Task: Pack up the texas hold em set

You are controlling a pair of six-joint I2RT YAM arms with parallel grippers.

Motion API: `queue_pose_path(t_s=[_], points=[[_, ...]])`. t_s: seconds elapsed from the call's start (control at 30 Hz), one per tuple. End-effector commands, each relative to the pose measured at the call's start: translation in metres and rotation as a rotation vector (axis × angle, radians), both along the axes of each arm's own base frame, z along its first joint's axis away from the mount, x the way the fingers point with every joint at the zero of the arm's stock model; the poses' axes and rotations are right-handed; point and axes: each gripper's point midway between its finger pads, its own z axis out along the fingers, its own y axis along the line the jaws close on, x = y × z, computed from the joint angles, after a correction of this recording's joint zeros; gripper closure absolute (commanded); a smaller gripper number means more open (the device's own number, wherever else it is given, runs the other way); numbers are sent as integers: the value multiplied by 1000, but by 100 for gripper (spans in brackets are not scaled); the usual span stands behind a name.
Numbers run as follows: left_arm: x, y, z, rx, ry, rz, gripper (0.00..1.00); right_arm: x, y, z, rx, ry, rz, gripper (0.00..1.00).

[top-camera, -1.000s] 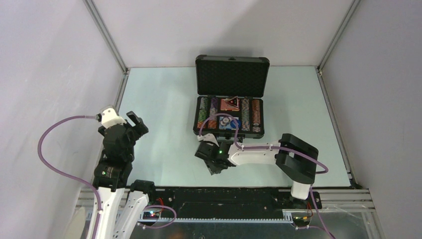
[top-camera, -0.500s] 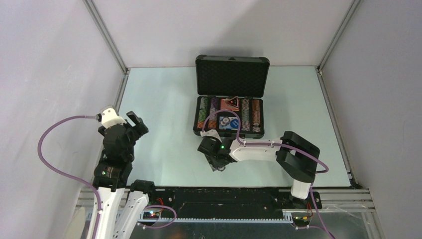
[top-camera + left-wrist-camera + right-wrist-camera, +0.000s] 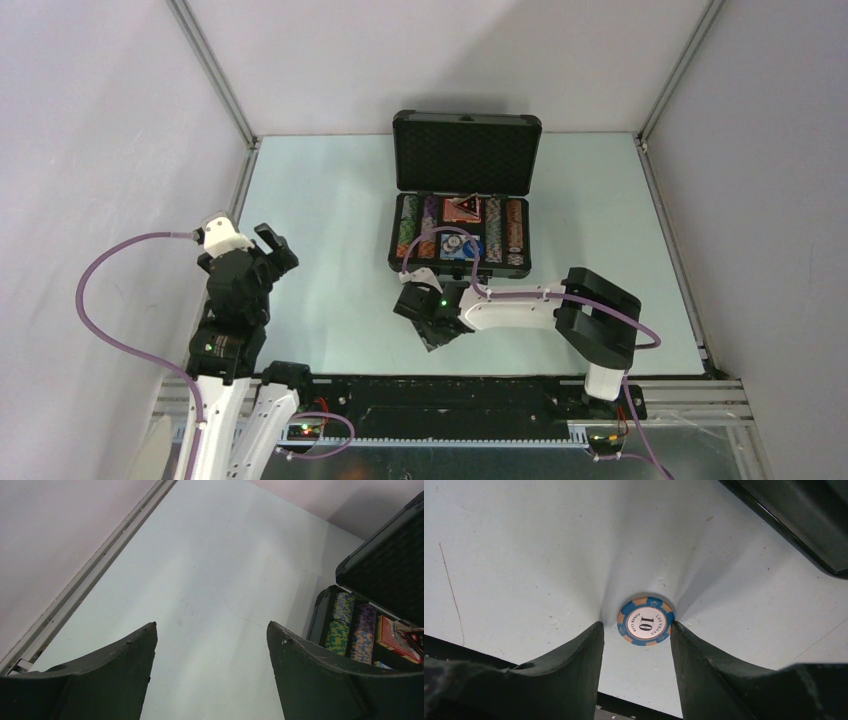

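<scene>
The black briefcase [image 3: 465,155] lies open at the back of the table, its lid upright. Rows of multicoloured chips [image 3: 410,225] and a red-patterned card deck [image 3: 462,209] sit in its base. A blue and orange chip [image 3: 645,621] marked 10 lies flat on the table in front of the case. My right gripper [image 3: 636,626] hangs low over it, open. The right fingertip [image 3: 676,630] touches the chip's edge and the left one stands a little apart from it. In the top view this gripper [image 3: 432,335] hides the chip. My left gripper [image 3: 268,245] is raised at the left, open and empty.
A black frame edge [image 3: 524,660] runs just behind the right fingers at the table's near side. The case's front wall [image 3: 804,525] is close by at the upper right of the right wrist view. The left wrist view shows the case [image 3: 390,565] far right and the table's metal rail [image 3: 100,565].
The right wrist has shifted slightly back and forth over the spot in front of the case. The left arm has not moved.
</scene>
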Motion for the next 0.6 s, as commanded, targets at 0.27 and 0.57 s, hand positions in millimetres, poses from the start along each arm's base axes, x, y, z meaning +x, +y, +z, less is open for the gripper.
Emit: queue_pose_path(t_s=[0.27,0.57], points=[[2,0,3,16,-13,-9,14,4,-15,-11,-34,29,-38,45],[2,1,2,17,-10,-6,14,6,-17,-16,-24,49,-35,45]])
